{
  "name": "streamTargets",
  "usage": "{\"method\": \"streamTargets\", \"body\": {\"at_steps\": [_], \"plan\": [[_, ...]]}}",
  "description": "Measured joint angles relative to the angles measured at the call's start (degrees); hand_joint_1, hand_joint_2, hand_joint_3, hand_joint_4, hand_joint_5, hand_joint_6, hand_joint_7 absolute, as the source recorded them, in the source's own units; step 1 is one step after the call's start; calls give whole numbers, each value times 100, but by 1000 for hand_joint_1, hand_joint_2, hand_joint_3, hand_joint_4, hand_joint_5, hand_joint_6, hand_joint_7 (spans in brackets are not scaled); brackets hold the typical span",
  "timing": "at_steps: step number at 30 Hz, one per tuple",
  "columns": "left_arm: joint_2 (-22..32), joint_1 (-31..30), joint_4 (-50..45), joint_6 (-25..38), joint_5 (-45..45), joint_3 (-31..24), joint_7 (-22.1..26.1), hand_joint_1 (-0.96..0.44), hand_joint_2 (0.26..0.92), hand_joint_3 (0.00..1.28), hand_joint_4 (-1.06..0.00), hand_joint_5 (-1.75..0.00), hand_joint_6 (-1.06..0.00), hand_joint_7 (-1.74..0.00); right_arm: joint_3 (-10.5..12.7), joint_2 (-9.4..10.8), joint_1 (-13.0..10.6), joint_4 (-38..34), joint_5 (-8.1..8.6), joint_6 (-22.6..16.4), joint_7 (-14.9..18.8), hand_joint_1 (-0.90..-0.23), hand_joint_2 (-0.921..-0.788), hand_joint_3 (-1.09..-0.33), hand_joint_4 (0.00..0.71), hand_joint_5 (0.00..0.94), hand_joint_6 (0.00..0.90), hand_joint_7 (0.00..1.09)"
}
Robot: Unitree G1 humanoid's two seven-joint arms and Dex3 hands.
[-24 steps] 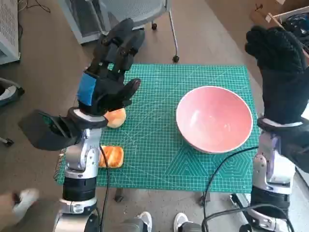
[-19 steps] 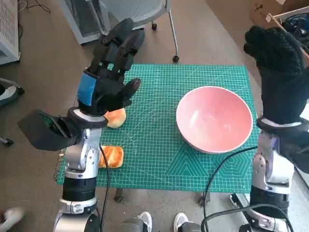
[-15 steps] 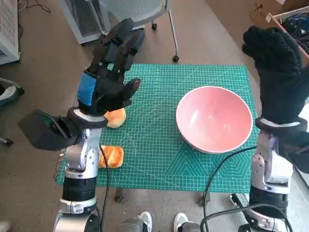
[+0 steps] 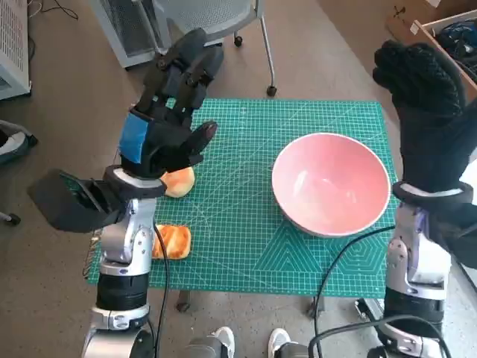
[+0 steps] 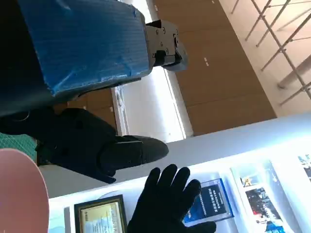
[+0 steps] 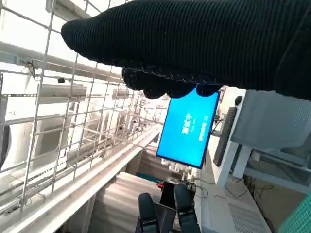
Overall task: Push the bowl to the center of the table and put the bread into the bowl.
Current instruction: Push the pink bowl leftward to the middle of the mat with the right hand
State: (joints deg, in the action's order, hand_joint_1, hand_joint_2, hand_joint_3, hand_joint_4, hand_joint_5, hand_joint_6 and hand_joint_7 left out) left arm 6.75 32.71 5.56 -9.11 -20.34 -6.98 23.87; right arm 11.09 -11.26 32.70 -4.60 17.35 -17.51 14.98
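A pink bowl (image 4: pixel 331 182) stands empty on the right half of the green cutting mat (image 4: pixel 246 224). A round bread roll (image 4: pixel 179 181) lies at the mat's left side, partly hidden under my left hand (image 4: pixel 168 112). A flat toasted bread piece (image 4: pixel 172 242) lies near the mat's front left corner. My left hand is raised above the roll with its fingers apart, holding nothing. My right hand (image 4: pixel 425 101) is raised beside the bowl's right rim, fingers spread, empty. In the left wrist view the bowl's rim (image 5: pixel 24 194) and my right hand (image 5: pixel 167 204) show.
An office chair (image 4: pixel 209 19) stands behind the table. A white cabinet (image 4: pixel 15 45) is at the far left and a cardboard box (image 4: pixel 436 22) at the far right. Black cables (image 4: pixel 343 261) hang at the table's front right.
My right hand has stayed where it was. The left hand, bowl and bread stay as they were.
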Motion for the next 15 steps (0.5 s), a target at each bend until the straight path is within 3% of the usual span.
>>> {"method": "streamTargets", "body": {"at_steps": [15], "plan": [[-30,12,213,-83,-2,-8,93,-479,819,502,1,-330,1,-551,79,-40,-136,164,11,72,-2,-497,-921,-559,358,0,220,473]]}}
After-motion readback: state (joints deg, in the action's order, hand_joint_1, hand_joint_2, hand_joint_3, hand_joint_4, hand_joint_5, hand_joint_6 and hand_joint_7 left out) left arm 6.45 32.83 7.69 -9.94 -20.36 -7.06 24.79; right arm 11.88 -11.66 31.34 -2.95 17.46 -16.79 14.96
